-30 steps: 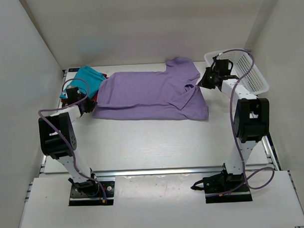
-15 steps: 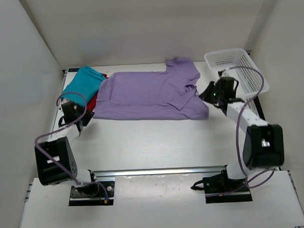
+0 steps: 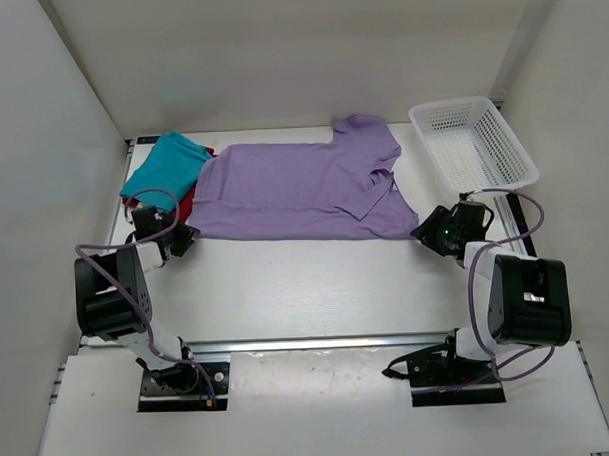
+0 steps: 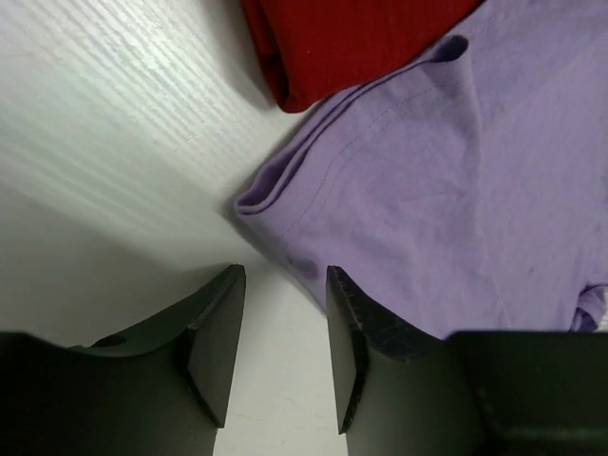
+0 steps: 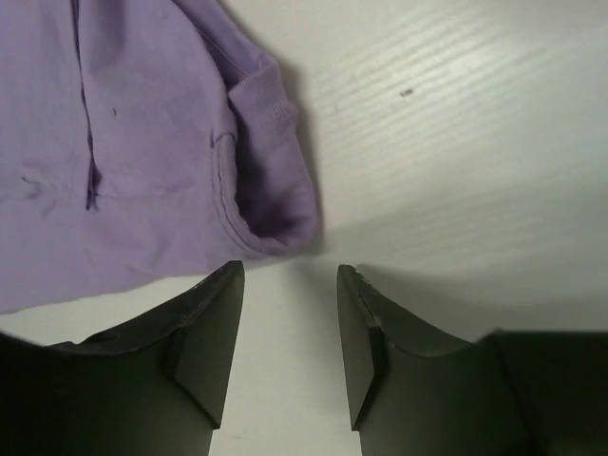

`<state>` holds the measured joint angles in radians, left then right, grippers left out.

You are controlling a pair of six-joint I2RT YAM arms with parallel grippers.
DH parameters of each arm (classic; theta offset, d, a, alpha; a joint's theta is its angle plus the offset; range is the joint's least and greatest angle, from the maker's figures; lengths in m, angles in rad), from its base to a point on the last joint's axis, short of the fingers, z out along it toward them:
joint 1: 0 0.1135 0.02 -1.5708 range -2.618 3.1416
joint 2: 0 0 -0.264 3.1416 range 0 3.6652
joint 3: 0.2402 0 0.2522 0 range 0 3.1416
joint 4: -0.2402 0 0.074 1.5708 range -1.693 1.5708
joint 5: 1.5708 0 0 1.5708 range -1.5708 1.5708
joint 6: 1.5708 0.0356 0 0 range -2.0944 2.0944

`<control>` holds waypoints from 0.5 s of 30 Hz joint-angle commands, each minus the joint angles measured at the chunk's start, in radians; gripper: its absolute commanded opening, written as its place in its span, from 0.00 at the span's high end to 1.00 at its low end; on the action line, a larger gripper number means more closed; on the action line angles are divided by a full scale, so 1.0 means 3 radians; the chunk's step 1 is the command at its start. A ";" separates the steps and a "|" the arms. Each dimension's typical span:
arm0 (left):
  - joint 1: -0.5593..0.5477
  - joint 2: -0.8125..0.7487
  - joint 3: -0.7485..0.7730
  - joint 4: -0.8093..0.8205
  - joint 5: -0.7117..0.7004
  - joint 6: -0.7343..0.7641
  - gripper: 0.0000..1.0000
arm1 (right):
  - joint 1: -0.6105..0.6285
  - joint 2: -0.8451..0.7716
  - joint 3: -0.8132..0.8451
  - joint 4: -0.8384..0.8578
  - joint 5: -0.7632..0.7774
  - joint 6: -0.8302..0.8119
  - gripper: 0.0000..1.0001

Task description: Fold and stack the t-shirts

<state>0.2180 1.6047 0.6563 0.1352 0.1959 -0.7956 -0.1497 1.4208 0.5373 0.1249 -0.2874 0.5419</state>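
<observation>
The lavender t-shirt point(image 3: 303, 188) lies half folded across the back of the table, partly covering the dark red t-shirt point(image 3: 187, 206), which sits under the teal t-shirt point(image 3: 165, 166) at the left. My left gripper point(image 3: 184, 238) stands open just off the lavender shirt's near left corner point(image 4: 275, 185), with the shirt's edge reaching between its fingertips point(image 4: 218, 332). My right gripper point(image 3: 426, 231) is open beside the near right corner, where a folded sleeve opening point(image 5: 271, 204) lies just ahead of its fingertips point(image 5: 356, 313).
A white mesh basket point(image 3: 472, 142) stands at the back right. White walls close in the table on the left, back and right. Purple cables loop from both arms. Bare table point(image 3: 306, 283) stretches in front of the shirts.
Both arms have dropped low to the table at the lavender shirt's near corners. The right gripper let go of the sleeve and opened; the left gripper opened wider.
</observation>
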 commanded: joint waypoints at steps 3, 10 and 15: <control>-0.0062 0.0127 0.0118 0.0096 0.0022 -0.0022 0.60 | 0.0019 0.0249 0.0198 0.0396 -0.0044 0.0019 0.64; -0.0098 0.0301 0.0241 0.0091 0.0022 -0.0028 0.74 | -0.0022 0.0494 0.0341 0.0514 -0.0130 0.0014 0.83; -0.0133 0.0357 0.0368 -0.0026 -0.0080 0.0085 0.87 | -0.0018 0.0500 0.0398 0.0514 -0.0034 0.0034 1.00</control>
<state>0.1917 1.7084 0.7288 0.1596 0.2024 -0.8047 -0.1486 1.5814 0.6289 0.2188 -0.3183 0.5529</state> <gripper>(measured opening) 0.142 0.026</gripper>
